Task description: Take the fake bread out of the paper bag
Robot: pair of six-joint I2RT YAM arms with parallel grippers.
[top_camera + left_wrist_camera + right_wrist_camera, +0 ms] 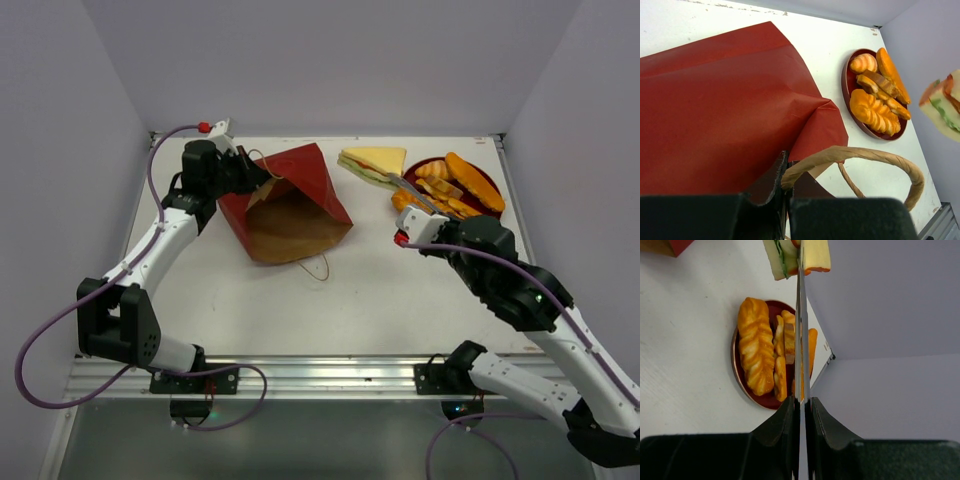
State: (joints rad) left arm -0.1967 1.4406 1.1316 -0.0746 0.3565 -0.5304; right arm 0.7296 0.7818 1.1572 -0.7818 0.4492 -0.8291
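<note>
The red paper bag [300, 195] lies on its side at the back left, its brown mouth facing the arms. My left gripper [262, 180] is shut on the bag's rim [775, 175], just where the looped handle [865, 155] is attached. Several golden pieces of fake bread [455, 190] are piled on a dark-red plate [415, 174]. My right gripper [418, 215] is shut on thin metal tongs [801, 330]. The tong tips pinch the pale yellow triangular slice [372, 160], which appears raised off the table between bag and plate. The bag's inside looks brown and bare.
The plate [737, 370] stands near the table's back right corner, close to the right wall. In the left wrist view the bag's red side [715, 115] fills the left half, with the plate [846, 85] and the slice [942, 107] beyond it.
</note>
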